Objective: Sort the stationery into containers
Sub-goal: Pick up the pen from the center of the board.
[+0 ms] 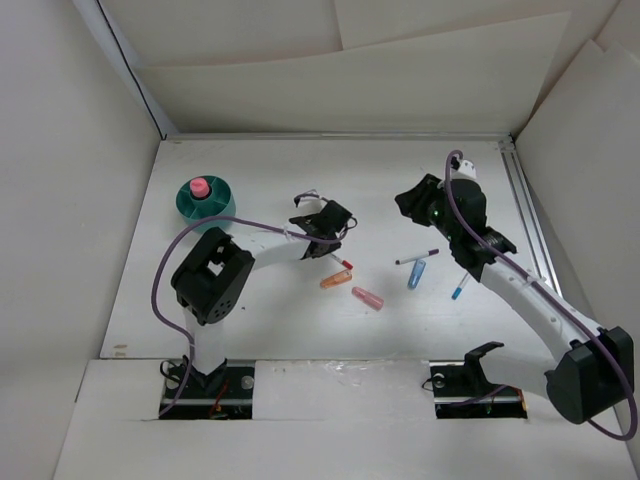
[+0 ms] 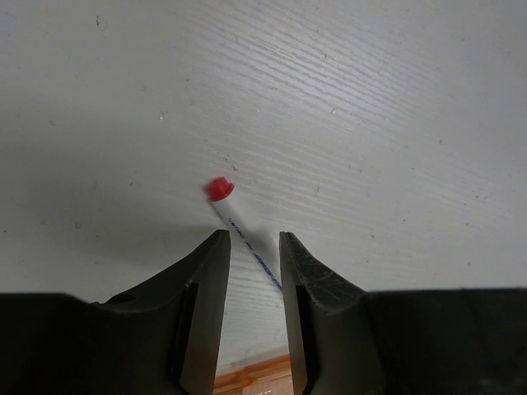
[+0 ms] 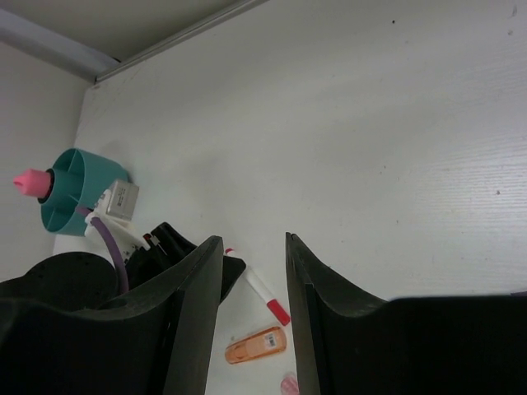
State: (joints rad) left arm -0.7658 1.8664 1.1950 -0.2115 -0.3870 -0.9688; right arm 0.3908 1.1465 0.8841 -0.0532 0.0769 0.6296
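At ten o'clock on the table (image 1: pixel 300 170), the teal cup (image 1: pixel 218 208) holds one pink piece (image 1: pixel 199 187), upright near its centre. Nearest the bases lies a pink stub (image 1: pixel 368 297), with an orange stub (image 1: pixel 332 282) at its ten o'clock. Next comes the white pen with red cap (image 2: pixel 220 189), its barrel between the jaws of the left gripper (image 2: pixel 249 247), which are parted and unclenched. Toward three o'clock lie a blue pen (image 1: pixel 458 290), a light-blue piece (image 1: pixel 416 274) and a purple-tipped pen (image 1: pixel 417 257). Beyond, the right gripper (image 3: pixel 253 240) hangs released and empty. A metal strip (image 1: pixel 530 220) edges three o'clock; bare surface spreads toward twelve.
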